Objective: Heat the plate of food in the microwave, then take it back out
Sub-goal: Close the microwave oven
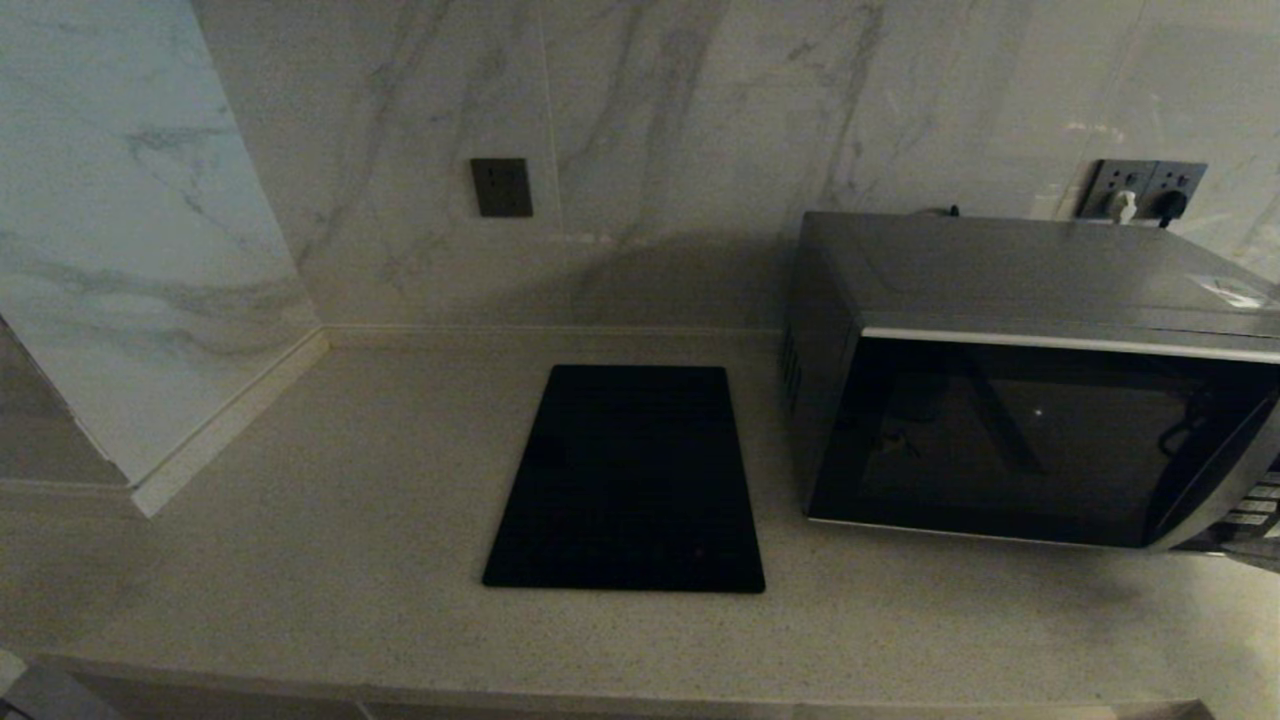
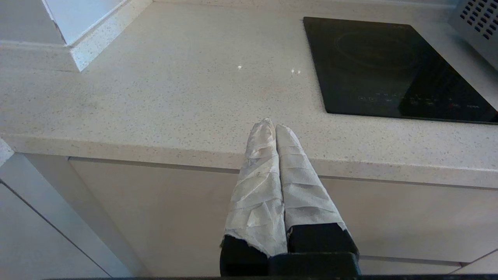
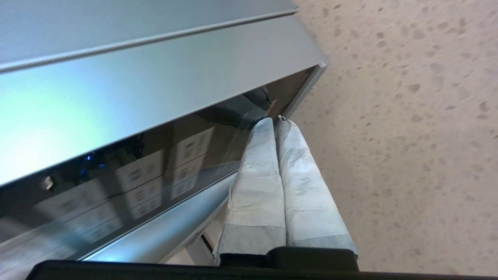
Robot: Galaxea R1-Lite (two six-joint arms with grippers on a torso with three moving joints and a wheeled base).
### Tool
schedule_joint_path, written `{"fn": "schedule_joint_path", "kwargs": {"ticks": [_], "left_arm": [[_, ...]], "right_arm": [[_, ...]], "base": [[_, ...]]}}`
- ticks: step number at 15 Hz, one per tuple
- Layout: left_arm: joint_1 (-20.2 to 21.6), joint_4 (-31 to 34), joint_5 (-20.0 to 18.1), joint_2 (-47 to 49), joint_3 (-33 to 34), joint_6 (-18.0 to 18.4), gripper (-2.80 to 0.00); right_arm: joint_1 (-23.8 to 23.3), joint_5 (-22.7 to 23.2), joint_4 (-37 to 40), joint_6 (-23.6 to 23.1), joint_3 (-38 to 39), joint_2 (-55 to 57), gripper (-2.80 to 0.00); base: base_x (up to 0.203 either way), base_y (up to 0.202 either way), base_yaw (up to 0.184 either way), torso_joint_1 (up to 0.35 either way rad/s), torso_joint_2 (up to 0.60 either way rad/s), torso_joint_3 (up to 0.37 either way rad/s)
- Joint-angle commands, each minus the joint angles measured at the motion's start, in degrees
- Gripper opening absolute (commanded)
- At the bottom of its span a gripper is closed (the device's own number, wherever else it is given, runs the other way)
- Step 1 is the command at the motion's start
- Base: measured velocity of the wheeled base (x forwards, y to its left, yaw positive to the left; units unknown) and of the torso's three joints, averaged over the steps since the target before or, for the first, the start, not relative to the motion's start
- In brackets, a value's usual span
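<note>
The right gripper, fingers pressed together, is seen low by the microwave at right of frame; a slip off the door edge is judged possible. The left gripper, likewise closed, is parked.

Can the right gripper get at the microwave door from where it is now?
Probably yes: the right gripper, fingers shut, sits right at the closed microwave door's lower edge, nothing between them.
</note>
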Motion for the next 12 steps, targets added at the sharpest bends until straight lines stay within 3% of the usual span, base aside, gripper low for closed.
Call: {"fn": "schedule_joint_path", "kwargs": {"ticks": [1, 12], "left_arm": [[0.01, -0.03, 0.03, 0.09, 0.0, -0.06, -2.8], [0.01, -0.03, 0.03, 0.09, 0.0, -0.06, -2.8]], "right_arm": [[-0.07, 0.24, -0.25, 0.2, -0.61, 1.04, -2.8], [0.02, 2.88, -2.35, 0.55, -0.43, 1.2, -2.8]], "base": [[0.0, 0.0, 0.0, 0.0, 0.0, 0.0], [0.0, 0.0, 0.0, 0.0, 0.0, 0.0]]}}
